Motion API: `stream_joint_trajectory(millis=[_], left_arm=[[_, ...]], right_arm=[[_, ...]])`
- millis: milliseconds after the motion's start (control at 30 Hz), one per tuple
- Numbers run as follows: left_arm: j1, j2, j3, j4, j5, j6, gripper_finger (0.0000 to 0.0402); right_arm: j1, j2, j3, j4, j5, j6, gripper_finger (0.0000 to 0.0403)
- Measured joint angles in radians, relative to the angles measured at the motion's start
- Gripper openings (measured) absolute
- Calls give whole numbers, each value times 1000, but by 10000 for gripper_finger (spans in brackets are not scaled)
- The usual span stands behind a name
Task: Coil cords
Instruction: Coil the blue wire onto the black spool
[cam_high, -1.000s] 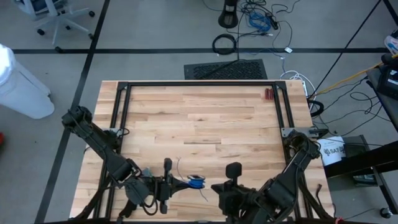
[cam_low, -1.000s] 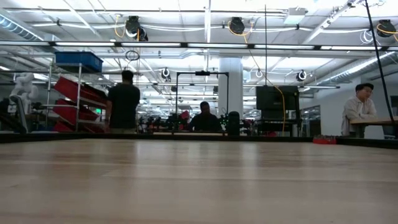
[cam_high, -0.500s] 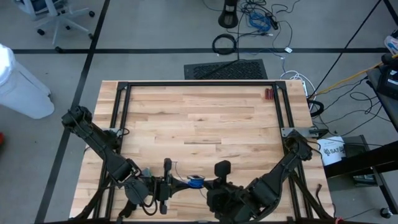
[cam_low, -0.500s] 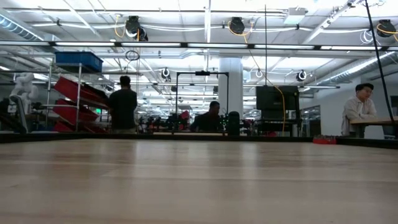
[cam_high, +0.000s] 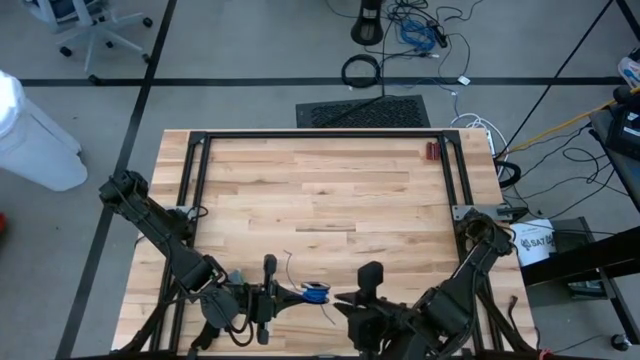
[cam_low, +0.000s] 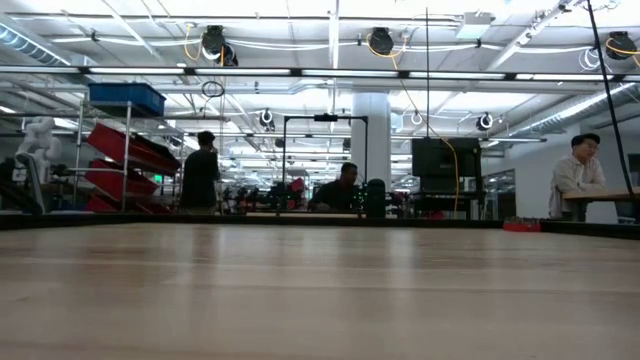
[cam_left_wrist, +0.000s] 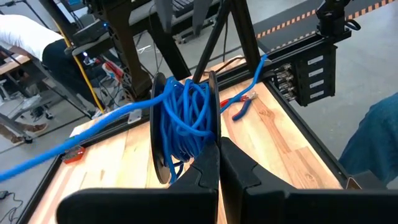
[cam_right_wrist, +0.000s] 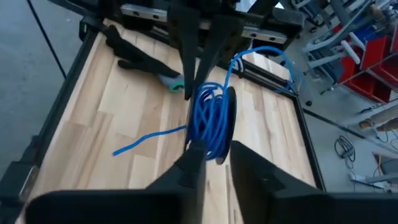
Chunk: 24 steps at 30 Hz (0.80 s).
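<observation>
A blue cord is wound on a small spool with dark side discs, held up above the table's near edge. One loose end trails off the spool, and another curls toward the far side. My left gripper comes in from the table's left and is shut on the spool. My right gripper, coming from the right, stands open with its fingertips on either side of the spool's lower edge; I see no touch. The low view shows neither gripper nor the cord. My left gripper pinches the rim of one dark side disc between its two shut fingers. The fingers come nearly level from the table's left. The spool stands on edge beyond the fingertips, lifted clear of the table, with the cord's ends hanging slack.
A small red thing lies at the table's far right by the black frame rail. The wooden top also holds pliers at the near right and a black thing with a teal tip at the near left. Beyond the table, people stand and sit in the room.
My right gripper went toward the table's left, close up to the spool, then drew back toward the right. The left gripper and the spool kept still.
</observation>
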Motion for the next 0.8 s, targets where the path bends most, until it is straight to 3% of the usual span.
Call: stream_joint_trajectory(millis=[267, 400, 600, 800], left_arm=[[0, 0, 0, 0, 0, 0, 0], [0, 0, 0, 1, 0, 0, 0], [0, 0, 0, 1, 0, 1, 0], [0, 0, 0, 1, 0, 8, 0]], right_arm=[[-59, 3, 0, 59, -55, -28, 132], [-81, 3, 0, 82, -124, -28, 136], [-107, 4, 0, 96, -127, -23, 136], [-132, 4, 0, 95, -226, -11, 136]])
